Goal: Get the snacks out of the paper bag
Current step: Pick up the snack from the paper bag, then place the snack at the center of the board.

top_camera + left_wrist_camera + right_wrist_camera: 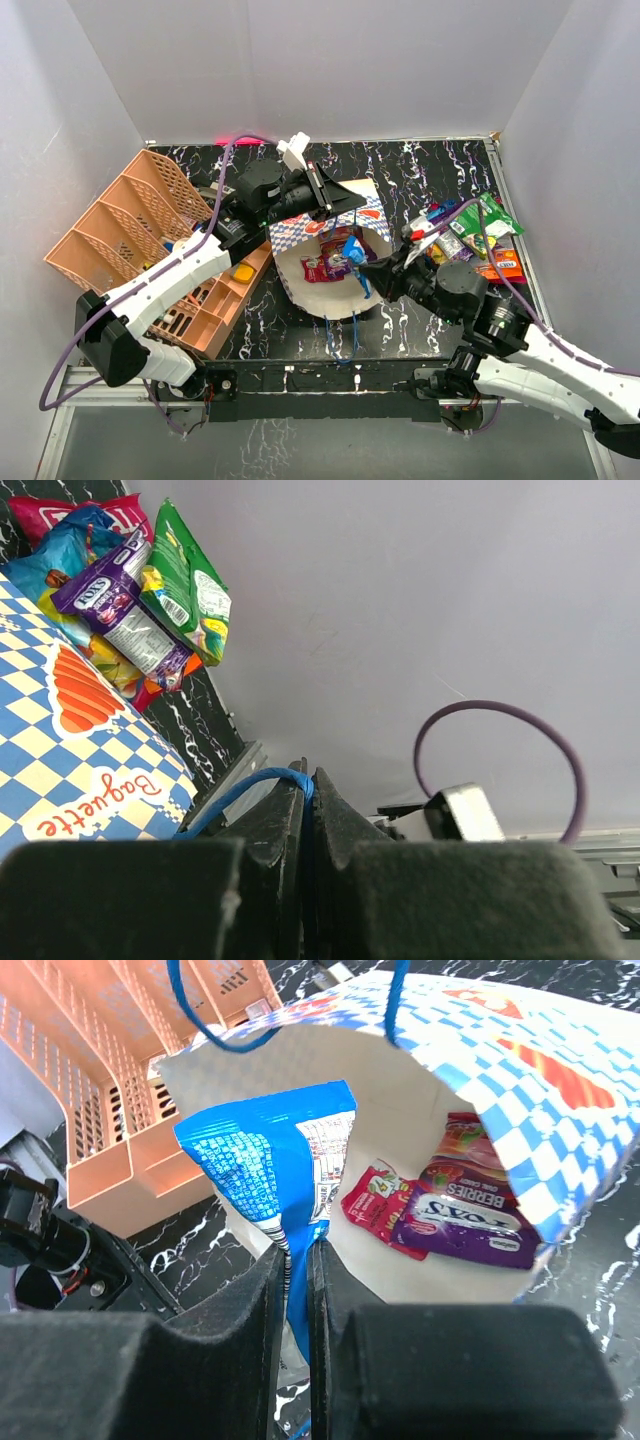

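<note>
The paper bag [300,292] lies on its side mid-frame in the top view, mouth toward the bottom edge, with the peach basket [130,230] on its left. A pile of snacks [470,235] is already out at the right side. Step in hand looks like pulling out one more: the right gripper [297,1260] has its jaws pinched on a blue packet [270,1150] right at the bag's mouth. A purple packet [470,1222] and a red one [375,1200] sit deeper inside. The left gripper [308,780] is clamped on the blue cord handle [235,792], steadying the bag. Next move I'd guess: draw the blue one clear without dragging the bag along, then drop it on the pile
</note>
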Motion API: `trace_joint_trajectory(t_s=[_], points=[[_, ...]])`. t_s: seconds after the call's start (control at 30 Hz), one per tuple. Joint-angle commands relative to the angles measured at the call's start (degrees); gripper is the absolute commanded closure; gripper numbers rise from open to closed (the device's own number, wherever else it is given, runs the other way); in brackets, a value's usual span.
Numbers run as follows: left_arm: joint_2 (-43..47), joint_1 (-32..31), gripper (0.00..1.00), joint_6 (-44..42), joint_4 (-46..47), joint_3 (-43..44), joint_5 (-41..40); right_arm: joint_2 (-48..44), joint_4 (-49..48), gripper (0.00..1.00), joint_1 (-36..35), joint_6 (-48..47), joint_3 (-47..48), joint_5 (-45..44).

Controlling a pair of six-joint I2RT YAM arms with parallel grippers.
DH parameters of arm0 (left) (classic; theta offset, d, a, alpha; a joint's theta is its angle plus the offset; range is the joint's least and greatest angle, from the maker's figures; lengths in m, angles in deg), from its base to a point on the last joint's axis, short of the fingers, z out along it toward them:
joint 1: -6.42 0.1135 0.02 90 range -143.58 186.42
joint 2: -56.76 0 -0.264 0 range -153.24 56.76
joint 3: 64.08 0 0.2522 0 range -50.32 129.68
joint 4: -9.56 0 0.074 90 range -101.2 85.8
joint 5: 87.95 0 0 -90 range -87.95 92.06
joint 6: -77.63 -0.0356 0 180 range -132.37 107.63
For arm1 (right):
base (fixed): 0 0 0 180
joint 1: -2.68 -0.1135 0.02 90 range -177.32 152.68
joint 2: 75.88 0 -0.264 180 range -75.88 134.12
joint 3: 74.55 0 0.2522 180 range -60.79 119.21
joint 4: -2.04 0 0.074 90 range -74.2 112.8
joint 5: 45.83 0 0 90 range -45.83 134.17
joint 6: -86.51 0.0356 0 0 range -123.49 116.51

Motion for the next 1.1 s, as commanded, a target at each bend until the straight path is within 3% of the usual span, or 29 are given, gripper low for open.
trace_joint_trajectory(t_s=[0.0, 0.33, 0.6, 0.73, 0.83, 1.07], points=[[2.5, 0.2, 1.0, -1.9, 0.1, 1.3, -0.9, -0.8, 10.7, 0.85, 0.1, 0.8, 7.6, -5.8], [4.1, 0.2, 1.0, -4.8, -3.9, 0.9, -3.1, -1.9, 19.6, 0.85, 0.1, -4.1, 17.1, -22.7], [4.1, 0.2, 1.0, -4.0, -1.4, -0.7, -1.2, 6.3, 24.0, 0.85, 0.1, -2.3, 21.1, -52.0], [4.1, 0.2, 1.0, -3.3, 0.0, -1.8, -0.2, 11.3, 23.5, 0.85, 0.3, -1.4, 22.8, -59.5], [4.1, 0.2, 1.0, -2.7, 1.7, -3.1, 0.8, 15.0, 20.2, 0.85, 3.5, -3.7, 23.5, -58.4], [2.3, 0.3, 1.0, -3.1, 2.7, -3.5, 1.5, 21.2, 12.2, 0.85, 36.1, -6.3, 23.3, -27.7]])
